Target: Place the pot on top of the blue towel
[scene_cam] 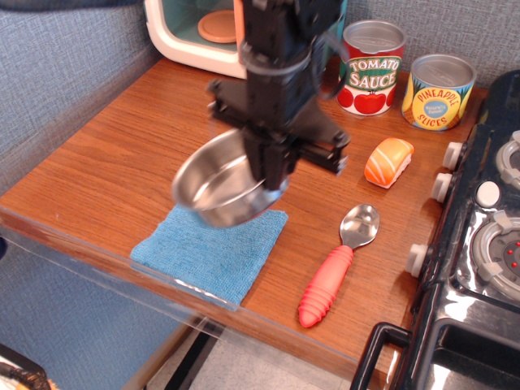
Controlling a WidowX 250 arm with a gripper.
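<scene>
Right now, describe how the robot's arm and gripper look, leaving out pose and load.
The arm is black throughout, built from blocky, boxy segments stacked one on another. A dark cable loops out beside it near the tomato sauce can. At its lower end a flat black crossbar spreads sideways, with the narrow black gripper beneath. Motion blur hides any markings or labels.

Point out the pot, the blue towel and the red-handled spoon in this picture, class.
pot (pixel 213 188), main camera view, on its shiny inner bowl.
blue towel (pixel 203 252), main camera view, on the bare cloth in front of the pot.
red-handled spoon (pixel 327 282), main camera view, on the ribbed red handle.
</scene>
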